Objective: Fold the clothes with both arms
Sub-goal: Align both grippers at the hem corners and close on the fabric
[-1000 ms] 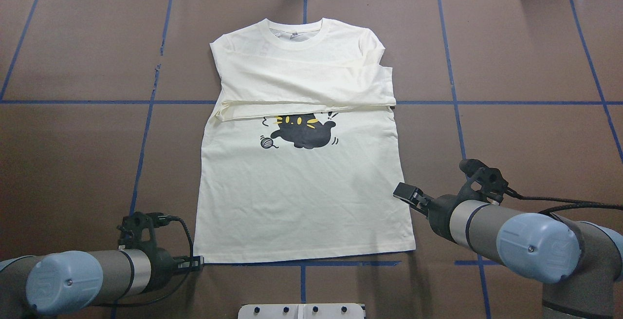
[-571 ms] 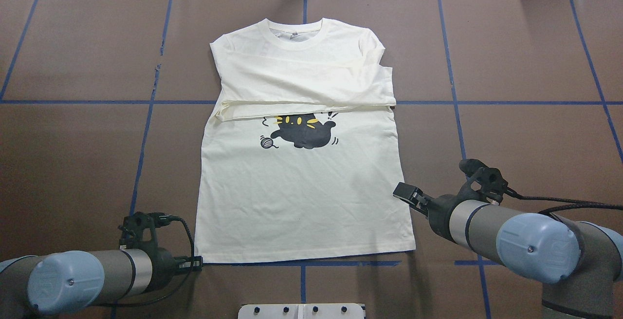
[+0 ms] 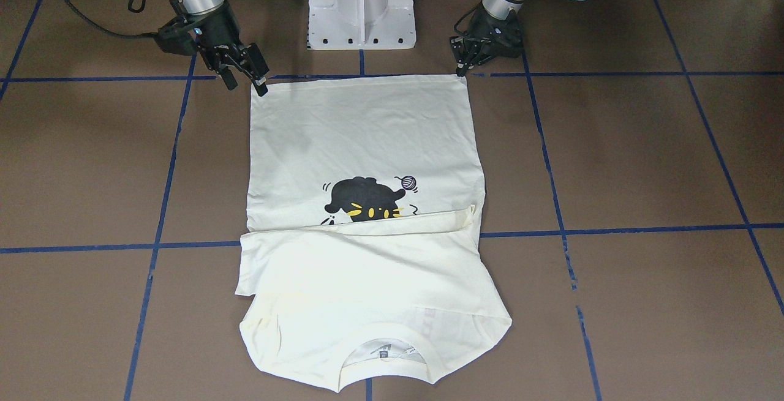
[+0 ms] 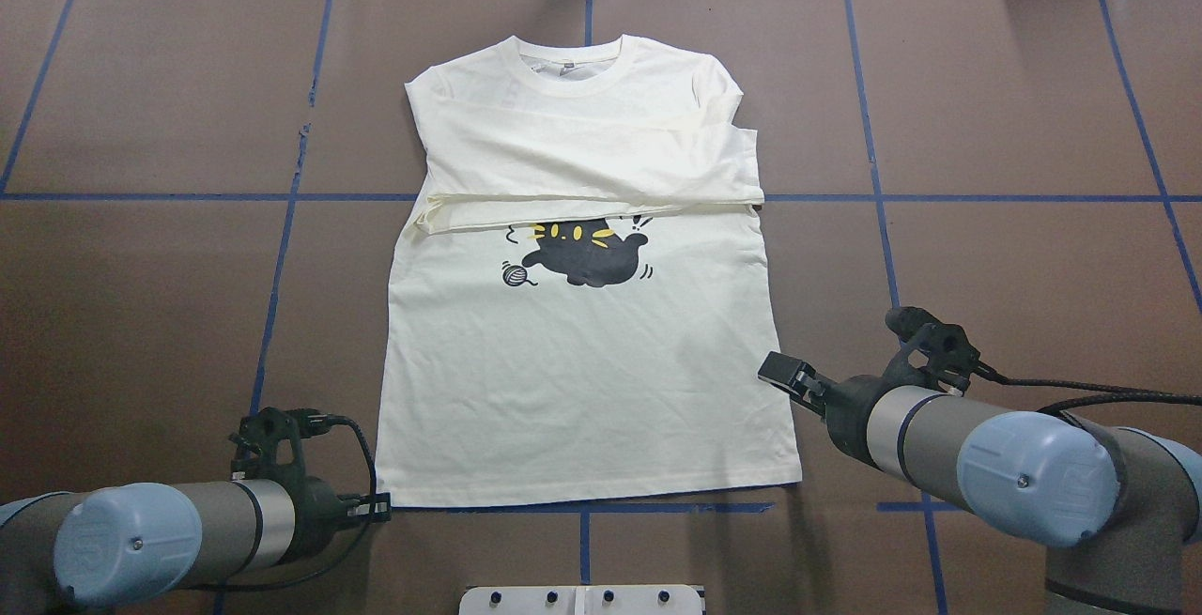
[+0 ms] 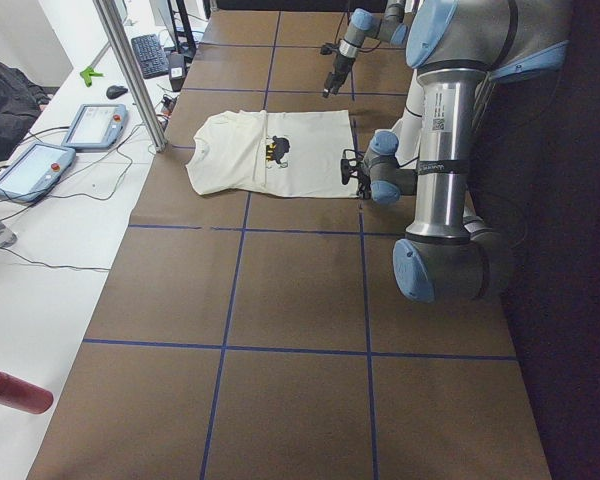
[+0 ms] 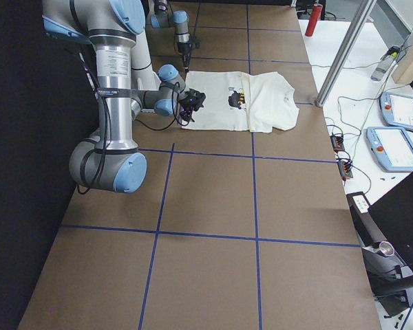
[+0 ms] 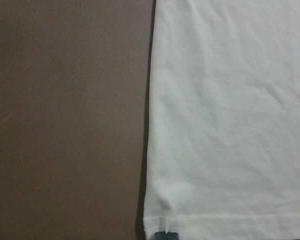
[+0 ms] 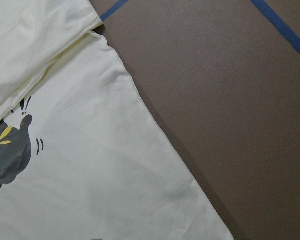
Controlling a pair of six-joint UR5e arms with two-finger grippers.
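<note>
Right pre-grasp: right tool (image 3: 247, 81) spread wide and hovering, left tool (image 3: 460, 68) shut and pinching, at the cream-white cotton shirt's (image 4: 582, 390) hem corners just ahead; right pinch likely next.

Brown table (image 4: 141, 315) with blue tape lines (image 4: 188, 196), white pedestal base (image 3: 361, 9), two tablets (image 5: 28, 170), red cylinder (image 5: 15, 391)

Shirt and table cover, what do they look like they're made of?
Shirt: probably soft cotton jersey, matte cream; it lies limp with fine creases and a stitched hem. The cat print looks like flat black ink. Table cover: a matte brown sheet, perhaps paper or thin vinyl, I cannot tell which; faintly grainy up close, with blue lines that look like tape.
</note>
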